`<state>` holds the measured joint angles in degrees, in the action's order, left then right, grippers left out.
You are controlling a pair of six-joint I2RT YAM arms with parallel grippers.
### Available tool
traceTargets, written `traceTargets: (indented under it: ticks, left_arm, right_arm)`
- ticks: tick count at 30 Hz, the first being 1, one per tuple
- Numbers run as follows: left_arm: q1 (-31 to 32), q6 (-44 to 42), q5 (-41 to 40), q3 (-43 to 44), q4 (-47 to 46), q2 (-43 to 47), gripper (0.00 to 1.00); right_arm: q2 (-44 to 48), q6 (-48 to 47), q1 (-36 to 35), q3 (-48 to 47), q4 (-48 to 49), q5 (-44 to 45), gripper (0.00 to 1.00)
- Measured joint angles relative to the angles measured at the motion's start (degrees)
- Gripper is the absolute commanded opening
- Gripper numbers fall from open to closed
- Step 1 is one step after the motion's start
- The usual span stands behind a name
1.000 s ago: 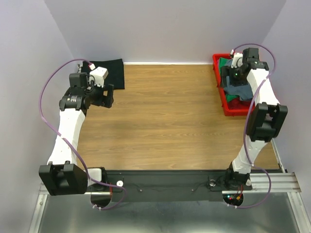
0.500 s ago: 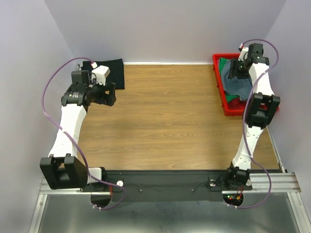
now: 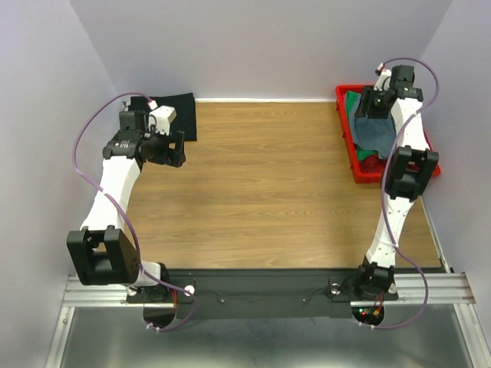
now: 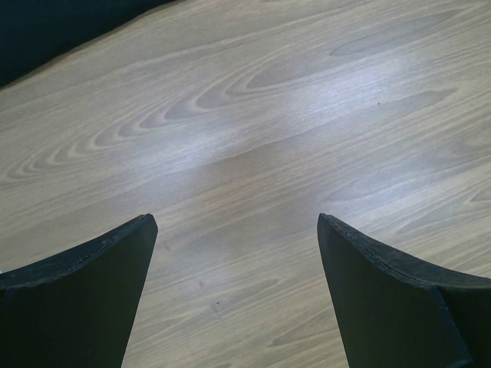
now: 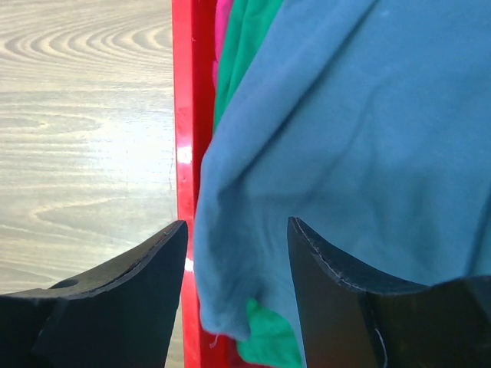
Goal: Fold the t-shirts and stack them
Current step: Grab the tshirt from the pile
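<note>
Hovering half-open at two o'clock over slate blue-grey cloth t-shirt (image 5: 345, 138), right hand (image 5: 238, 224) may pinch green cloth t-shirt (image 5: 245, 46) underneath too.

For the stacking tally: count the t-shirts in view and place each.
3 certain: black t-shirt at the far-left corner of the table; blue-grey t-shirt on top in the red tray; green t-shirt under it. A pinkish-red sliver beside the green may be a fourth.

left gripper (image 4: 234, 226) hangs with jaws wide apart; right gripper (image 5: 236, 226) too, its gap narrower.
</note>
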<state>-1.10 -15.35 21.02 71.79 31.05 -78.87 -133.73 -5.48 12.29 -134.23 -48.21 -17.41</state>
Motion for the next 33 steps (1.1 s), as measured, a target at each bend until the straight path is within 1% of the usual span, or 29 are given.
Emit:
traceTargets:
  ticks: [9,11,14,15,17,18,19,20,21,22,28,33]
  left_arm:
    - [0.0,0.1,-0.7,0.0,0.0,-0.3,0.98]
    - [0.0,0.1,-0.7,0.0,0.0,-0.7,0.98]
    - [0.0,0.3,-0.8,-0.1,0.0,-1.5,0.98]
    - [0.0,0.4,-0.8,-0.1,0.0,-1.8,0.98]
    - [0.0,0.5,-0.8,-0.1,0.0,-2.1,0.98]
    - [0.0,0.5,-0.8,-0.1,0.0,-2.3,0.98]
    - [0.0,0.6,-0.8,-0.1,0.0,-2.3,0.98]
    - [0.0,0.7,-0.8,-0.1,0.0,-2.3,0.98]
    - [0.0,0.7,-0.8,-0.1,0.0,-2.3,0.98]
    - [0.0,0.7,-0.8,-0.1,0.0,-2.3,0.98]
    - [0.0,0.7,-1.1,-0.1,0.0,-2.3,0.98]
    - [0.0,0.8,-1.1,-0.1,0.0,-2.2,0.98]
  right_arm:
    - [-6.1,0.9,-1.0,-1.0,0.8,-1.4,0.59]
    - [-6.6,1.0,-1.1,-1.1,0.9,-1.6,0.53]
    - [-6.6,1.3,-1.2,-1.1,1.0,-2.1,0.4]
    - [-6.6,1.5,-1.2,-1.1,1.1,-2.2,0.39]
    - [-6.6,1.7,-1.4,-1.1,1.1,-2.3,0.28]
    - [-6.6,2.0,-1.5,-1.1,1.2,-2.3,0.27]
    - [-6.6,2.1,-1.5,-1.1,1.2,-2.4,0.17]
    - [-6.6,2.1,-1.5,-1.1,1.3,-2.4,0.15]
    - [-6.6,2.3,-1.6,-1.0,1.3,-2.4,0.04]
    - [-6.6,2.2,-1.6,-1.0,1.4,-2.4,0.01]
    - [-2.5,1.2,-1.1,2.5,1.7,-1.9,0.01]
    - [5.1,-1.1,1.3,2.7,1.8,-2.0,0.01]
